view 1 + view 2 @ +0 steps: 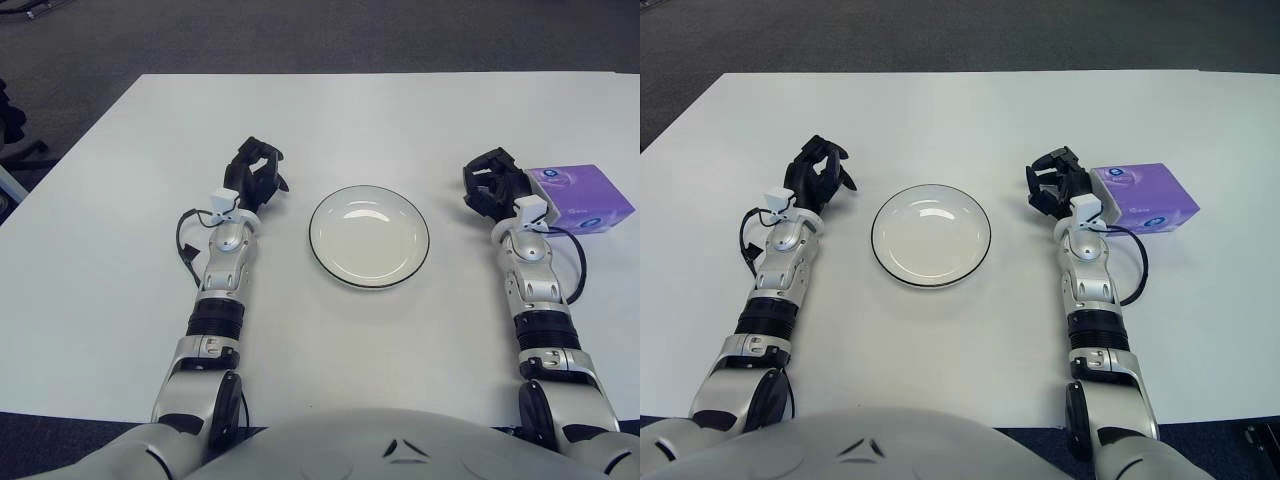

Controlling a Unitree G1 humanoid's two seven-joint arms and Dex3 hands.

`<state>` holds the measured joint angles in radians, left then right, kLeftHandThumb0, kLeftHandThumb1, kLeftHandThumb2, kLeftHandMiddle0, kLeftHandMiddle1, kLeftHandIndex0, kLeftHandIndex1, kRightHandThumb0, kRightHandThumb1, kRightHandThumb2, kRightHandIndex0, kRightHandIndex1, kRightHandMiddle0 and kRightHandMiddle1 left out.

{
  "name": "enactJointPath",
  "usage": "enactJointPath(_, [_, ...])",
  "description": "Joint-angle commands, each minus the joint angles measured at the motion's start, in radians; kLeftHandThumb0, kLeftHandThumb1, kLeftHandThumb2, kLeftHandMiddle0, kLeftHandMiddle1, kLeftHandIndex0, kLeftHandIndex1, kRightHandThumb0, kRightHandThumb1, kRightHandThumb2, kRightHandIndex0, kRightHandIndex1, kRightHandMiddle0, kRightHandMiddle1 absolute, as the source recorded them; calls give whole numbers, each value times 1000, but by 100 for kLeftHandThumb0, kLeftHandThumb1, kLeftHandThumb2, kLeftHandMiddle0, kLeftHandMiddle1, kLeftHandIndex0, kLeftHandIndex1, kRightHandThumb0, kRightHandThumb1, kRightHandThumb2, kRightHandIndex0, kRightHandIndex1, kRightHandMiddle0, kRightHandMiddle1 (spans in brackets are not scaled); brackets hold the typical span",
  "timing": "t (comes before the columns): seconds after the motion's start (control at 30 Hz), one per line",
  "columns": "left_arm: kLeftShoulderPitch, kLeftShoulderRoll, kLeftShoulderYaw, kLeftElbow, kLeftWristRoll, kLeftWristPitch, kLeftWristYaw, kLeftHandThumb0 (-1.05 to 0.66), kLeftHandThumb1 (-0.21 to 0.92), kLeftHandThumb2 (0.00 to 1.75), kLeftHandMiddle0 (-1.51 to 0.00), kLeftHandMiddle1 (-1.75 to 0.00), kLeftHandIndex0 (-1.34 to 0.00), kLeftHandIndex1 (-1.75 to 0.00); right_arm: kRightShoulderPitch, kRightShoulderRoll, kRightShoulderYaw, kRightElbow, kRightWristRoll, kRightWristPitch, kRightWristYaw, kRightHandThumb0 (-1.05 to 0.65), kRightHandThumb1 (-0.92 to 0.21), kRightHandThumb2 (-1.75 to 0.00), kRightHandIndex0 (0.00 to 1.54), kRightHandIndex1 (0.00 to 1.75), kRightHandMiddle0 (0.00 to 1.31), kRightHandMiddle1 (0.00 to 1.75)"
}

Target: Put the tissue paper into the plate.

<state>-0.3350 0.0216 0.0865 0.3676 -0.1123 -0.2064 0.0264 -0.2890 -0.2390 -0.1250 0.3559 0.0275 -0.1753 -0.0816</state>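
The purple tissue box [580,199] lies just right of the right hand [491,184], whose loosely curled fingers hold nothing.

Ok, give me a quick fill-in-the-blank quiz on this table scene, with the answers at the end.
1. The tissue box is ____ in colour.
2. The white plate holds ____.
3. The tissue box sits beside the robot's ____ hand.
4. The left hand shows to the ____ of the plate.

Answers: purple; nothing; right; left

Purple tissue box [580,198], white plate [369,236] with dark rim, white table [400,120]
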Motion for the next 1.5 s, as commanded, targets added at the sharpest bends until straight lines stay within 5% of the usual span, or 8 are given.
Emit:
enactJointPath(0.0, [158,-59,-13,75,8,-8,8,-26,92,44,-92,-175,-62,-175,129,64,32,71,-57,-91,-45,-38,-75,-68,72,175,37,167])
enactJointPath(0.2, [167,-63,-16,65,12,-5,12,-26,92,44,-91,-175,-62,-175,151,22,42,63,-156,-242,-108,-38,-75,-66,72,175,40,164])
enactJointPath(0.5, [171,-68,-17,53,16,1,15,-26,92,44,-91,-175,-62,-175,194,-82,40,15,-268,-407,-125,-36,-91,-27,68,175,48,146])
enactJointPath(0.67, [171,-69,-15,50,18,4,14,-26,92,44,-91,-175,-62,-175,215,-172,32,-20,-460,-487,-241,-36,-92,-26,63,168,47,146])
enactJointPath(0.87, [170,-70,-12,52,19,3,11,-25,92,44,-91,-175,-63,-175,250,-247,15,-77,-570,-528,-308,-8,-92,-24,58,146,41,132])
enactJointPath(1.3, [159,-70,-3,71,11,-9,7,-25,92,44,-91,-175,-63,-175,346,-366,-61,-228,-734,-519,-395,-1,-92,-27,55,134,31,144])
enactJointPath(1.37, [159,-70,-2,73,11,-10,5,-25,92,44,-91,-175,-63,-175,384,-377,-92,-293,-759,-476,-375,-18,-92,-30,58,101,35,149])
enactJointPath(1.47, [155,-69,1,79,10,-13,3,-25,92,44,-91,-175,-63,-175,437,-386,-134,-385,-787,-415,-339,-47,-92,-30,66,46,42,80])
